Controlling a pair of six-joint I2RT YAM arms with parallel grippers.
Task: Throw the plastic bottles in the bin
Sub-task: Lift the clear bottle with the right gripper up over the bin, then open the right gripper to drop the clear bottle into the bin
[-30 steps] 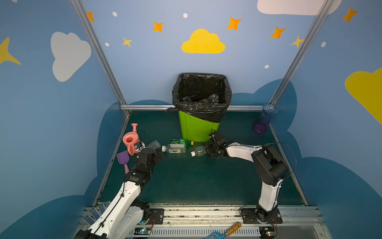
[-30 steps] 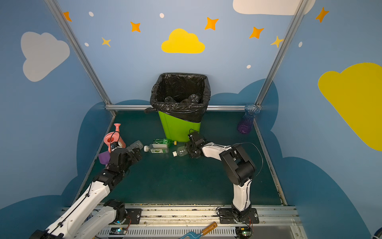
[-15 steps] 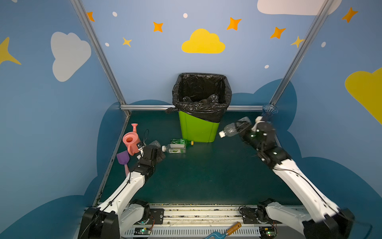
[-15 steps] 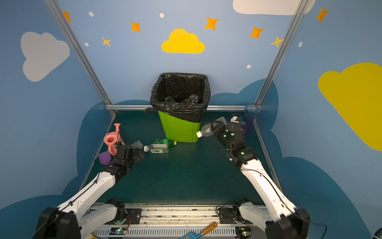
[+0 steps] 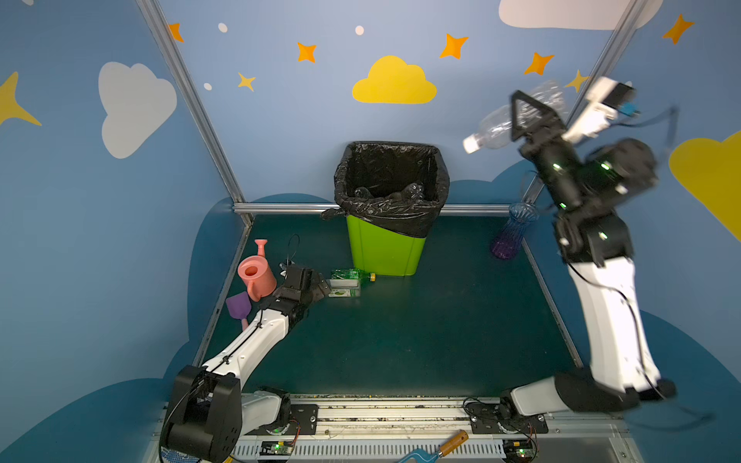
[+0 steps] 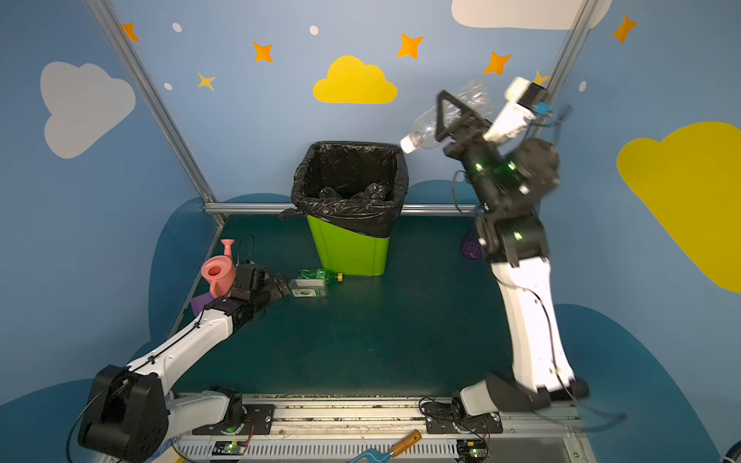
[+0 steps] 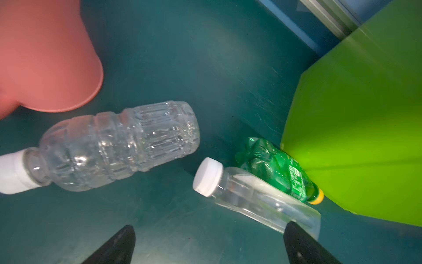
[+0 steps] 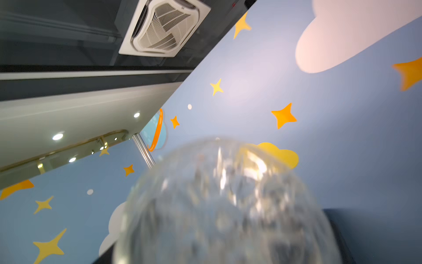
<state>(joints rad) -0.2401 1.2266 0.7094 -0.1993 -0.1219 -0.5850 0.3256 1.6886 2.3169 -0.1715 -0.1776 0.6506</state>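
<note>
Beside the smooth pink watering can [image 5: 256, 276], the left gripper [image 7: 205, 246] hovers low, jaws spread and empty, over a ribbed clear bottle [image 7: 118, 146], a white-capped bottle [image 7: 251, 194] and, touching the glossy lime bin [image 5: 385, 248], a crumpled green bottle [image 7: 278, 169]. Further right, the right gripper [image 5: 529, 110] stands high with a crinkly clear bottle [image 5: 493, 128] between its fingers (cap pointing binward), beside the black-lined mouth rather than over it. Through the blur I can still tell that the jaws pinch it. Such light, hollow plastic, freed there, might clip the rim and bounce toward the ribbed vase [image 5: 511, 234].
</note>
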